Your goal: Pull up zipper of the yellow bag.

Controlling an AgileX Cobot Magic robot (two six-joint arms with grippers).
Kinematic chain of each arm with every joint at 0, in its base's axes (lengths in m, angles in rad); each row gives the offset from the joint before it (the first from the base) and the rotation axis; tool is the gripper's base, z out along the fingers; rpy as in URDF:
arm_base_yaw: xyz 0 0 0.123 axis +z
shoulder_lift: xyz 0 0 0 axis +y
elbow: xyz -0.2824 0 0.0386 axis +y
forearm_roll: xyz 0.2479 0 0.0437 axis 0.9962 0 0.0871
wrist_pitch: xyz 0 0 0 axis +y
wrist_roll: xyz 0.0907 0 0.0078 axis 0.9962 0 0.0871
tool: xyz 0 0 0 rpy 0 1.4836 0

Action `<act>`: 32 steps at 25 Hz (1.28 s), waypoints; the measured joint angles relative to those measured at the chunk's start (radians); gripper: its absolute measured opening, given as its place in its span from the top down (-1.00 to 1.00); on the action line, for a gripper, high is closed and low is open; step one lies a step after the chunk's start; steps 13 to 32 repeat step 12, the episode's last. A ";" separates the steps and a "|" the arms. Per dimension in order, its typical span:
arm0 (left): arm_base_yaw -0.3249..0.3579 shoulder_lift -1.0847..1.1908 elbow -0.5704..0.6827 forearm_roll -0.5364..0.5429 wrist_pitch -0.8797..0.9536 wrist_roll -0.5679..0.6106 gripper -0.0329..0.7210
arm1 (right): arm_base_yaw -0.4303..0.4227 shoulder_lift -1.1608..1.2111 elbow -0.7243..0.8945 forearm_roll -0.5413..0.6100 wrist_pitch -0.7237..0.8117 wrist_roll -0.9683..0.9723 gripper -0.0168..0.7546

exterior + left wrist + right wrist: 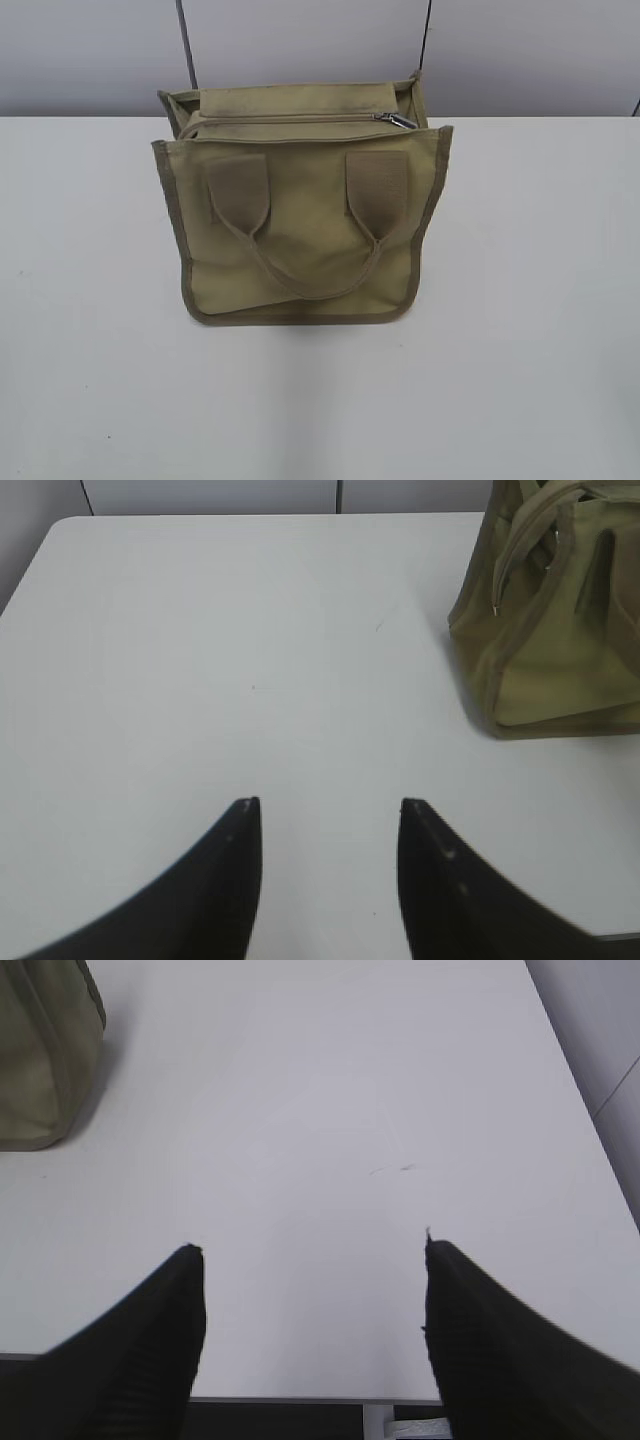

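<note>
We see a white table (520, 350) running back to a pale grey wall (300, 50); two dark cables hang down that wall behind the far edge. The yellow bag (300, 230) stands near the far middle of the table, its broad face toward us, with two webbing handles (300, 255) drooping down that face from rectangular patches. Along its top runs the zipper (290, 119); its small silver pull tab (396, 121) lies at the right end of the line. In the left wrist view our left gripper (330, 825) hovers over bare table with its dark fingers (225, 880) spread apart, holding nothing; the bag sits well apart at the far right. In the right wrist view our right gripper (312, 1265) likewise has its fingers (150, 1340) wide apart and empty; the bag's corner shows at the far left.
</note>
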 joint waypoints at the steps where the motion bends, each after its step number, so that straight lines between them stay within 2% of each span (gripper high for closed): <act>1: 0.000 0.000 0.000 0.000 0.000 0.000 -0.02 | 0.000 0.000 0.000 0.000 0.000 0.000 -0.35; 12: 0.000 0.000 0.000 0.000 0.000 0.000 0.05 | 0.000 0.000 0.000 0.000 0.000 0.000 -0.35; 32: 0.000 0.000 0.000 0.000 0.000 0.000 0.05 | 0.000 0.000 0.000 0.000 0.000 0.000 -0.35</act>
